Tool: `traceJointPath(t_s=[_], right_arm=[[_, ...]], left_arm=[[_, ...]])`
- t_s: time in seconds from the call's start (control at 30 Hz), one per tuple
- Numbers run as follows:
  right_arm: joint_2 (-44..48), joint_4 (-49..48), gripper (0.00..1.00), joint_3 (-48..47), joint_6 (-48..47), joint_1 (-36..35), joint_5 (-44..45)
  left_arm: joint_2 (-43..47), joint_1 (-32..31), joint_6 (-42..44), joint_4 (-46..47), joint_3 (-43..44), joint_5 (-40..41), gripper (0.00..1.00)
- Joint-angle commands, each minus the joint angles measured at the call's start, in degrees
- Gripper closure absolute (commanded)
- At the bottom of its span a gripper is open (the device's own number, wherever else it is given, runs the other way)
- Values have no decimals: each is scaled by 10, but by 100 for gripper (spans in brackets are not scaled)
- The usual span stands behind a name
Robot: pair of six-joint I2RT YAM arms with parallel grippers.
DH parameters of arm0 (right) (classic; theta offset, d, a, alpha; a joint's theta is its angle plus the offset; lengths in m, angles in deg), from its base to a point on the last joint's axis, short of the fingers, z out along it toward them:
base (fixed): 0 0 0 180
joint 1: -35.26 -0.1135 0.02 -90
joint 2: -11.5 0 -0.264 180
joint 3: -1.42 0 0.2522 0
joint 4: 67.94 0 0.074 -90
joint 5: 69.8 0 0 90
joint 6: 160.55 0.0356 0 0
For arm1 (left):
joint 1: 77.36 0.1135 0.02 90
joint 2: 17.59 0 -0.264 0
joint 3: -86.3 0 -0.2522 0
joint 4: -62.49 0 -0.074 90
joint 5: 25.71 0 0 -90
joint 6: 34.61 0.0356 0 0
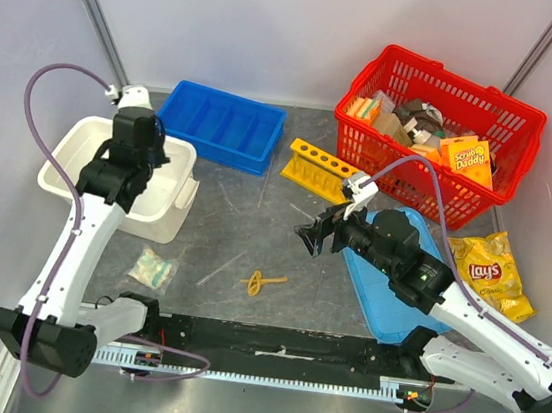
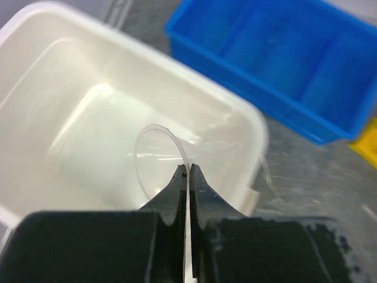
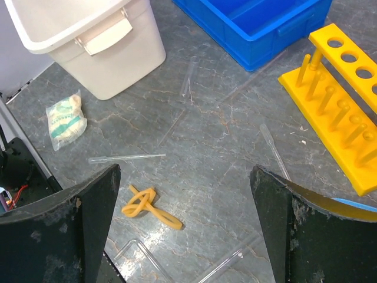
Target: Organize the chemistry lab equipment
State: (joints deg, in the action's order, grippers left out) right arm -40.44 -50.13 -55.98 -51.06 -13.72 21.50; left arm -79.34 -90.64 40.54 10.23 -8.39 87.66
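Over the white bin [image 1: 70,141], my left gripper [image 2: 188,171] is shut on a thin clear tube [image 2: 154,131] that curls up in a loop from its tips. My right gripper [image 3: 185,171] hangs open above the table's middle [image 1: 318,234], nothing between its fingers. Below it lie a knotted tan rubber band [image 3: 147,206] [image 1: 265,283], two clear pipettes [image 3: 126,157] [image 3: 274,150] and other clear tubes [image 3: 227,265]. The yellow test-tube rack [image 1: 316,166] [image 3: 341,100] stands behind it. A small clear bag of green-and-white contents [image 1: 152,270] [image 3: 66,118] lies near the bin.
A blue divided tray [image 1: 221,124] [image 2: 283,65] sits to the left of the rack. A red basket [image 1: 437,126] of sponge packs and boxes stands at the back right, with a yellow chip bag [image 1: 489,273] in front of it. A blue lid [image 1: 387,291] lies under my right arm.
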Motion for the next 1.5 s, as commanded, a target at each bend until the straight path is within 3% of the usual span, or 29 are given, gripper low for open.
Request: traceJointPath(t_s=[0.0, 0.23, 0.43, 0.8, 1.03, 1.17, 1.33, 1.47], right_arm=[[17, 13, 2, -7, -16, 0, 12], [18, 28, 2, 1, -18, 0, 20], [-11, 90, 2, -5, 34, 0, 139], [-93, 200, 5, -33, 161, 0, 224], [-104, 176, 11, -16, 85, 0, 101], [-121, 152, 22, -9, 85, 0, 58], [-153, 62, 32, 17, 45, -5, -69], [-199, 46, 36, 14, 26, -6, -52]], left_arm=[[1, 89, -27, 6, -40, 21, 98], [-42, 166, -81, 34, -82, -17, 98], [-75, 190, -104, 17, -87, -67, 98], [-54, 192, -92, 11, -81, -92, 62], [11, 191, -72, 29, -82, -231, 53], [37, 190, -76, 38, -94, -353, 41], [73, 172, -63, 60, -142, -509, 26], [107, 118, -61, 72, -174, -568, 24]])
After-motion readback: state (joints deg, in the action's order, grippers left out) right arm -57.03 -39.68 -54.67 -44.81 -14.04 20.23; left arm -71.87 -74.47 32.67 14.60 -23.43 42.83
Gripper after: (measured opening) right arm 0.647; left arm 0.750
